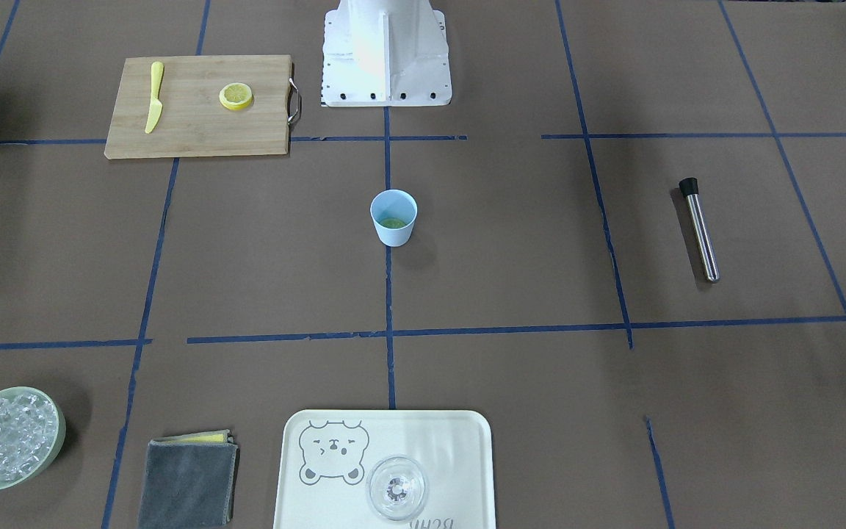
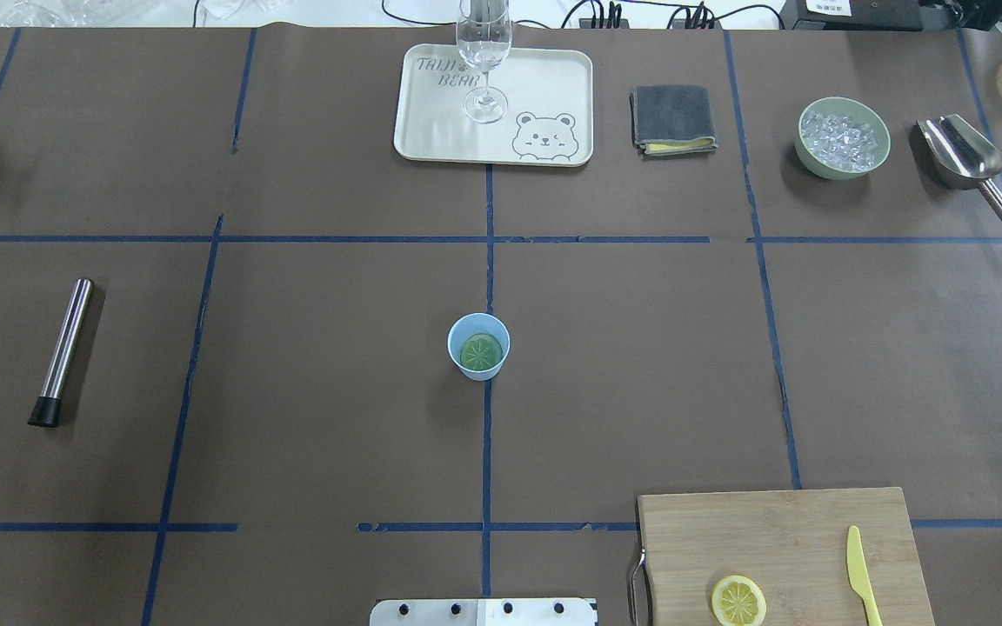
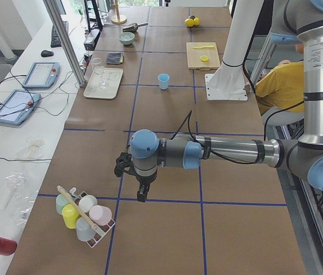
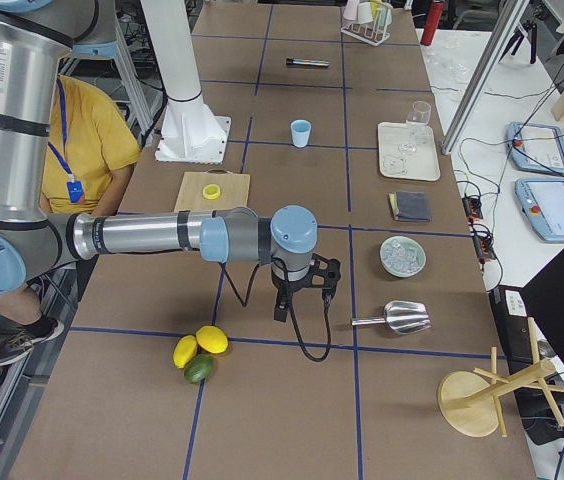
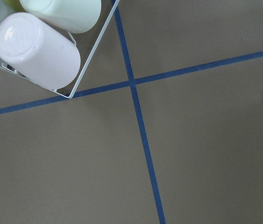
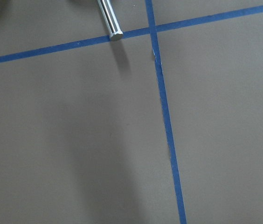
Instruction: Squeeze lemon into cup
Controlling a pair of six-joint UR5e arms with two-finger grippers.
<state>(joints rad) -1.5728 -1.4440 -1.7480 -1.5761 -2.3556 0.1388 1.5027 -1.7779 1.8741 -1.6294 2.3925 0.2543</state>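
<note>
The light-blue cup (image 2: 478, 346) stands upright at the table's middle, also in the front view (image 1: 393, 217). A round slice (image 2: 481, 351) lies flat inside it and looks greenish there. A yellow lemon slice (image 2: 738, 601) lies on the wooden cutting board (image 2: 779, 539), also in the front view (image 1: 236, 96). Both grippers are far from the cup and show only in the side views. The left gripper (image 3: 141, 193) hangs by the cup rack. The right gripper (image 4: 284, 305) hangs near the metal scoop. Both are open.
A yellow knife (image 2: 862, 574) lies on the board. A steel muddler (image 2: 64, 349), a bear tray (image 2: 431, 113) with a clear glass (image 2: 484, 61), a grey cloth (image 2: 673, 119), an ice bowl (image 2: 843, 138) and a scoop (image 2: 966, 161) ring the table. Whole citrus fruits (image 4: 200, 352) lie near the right arm.
</note>
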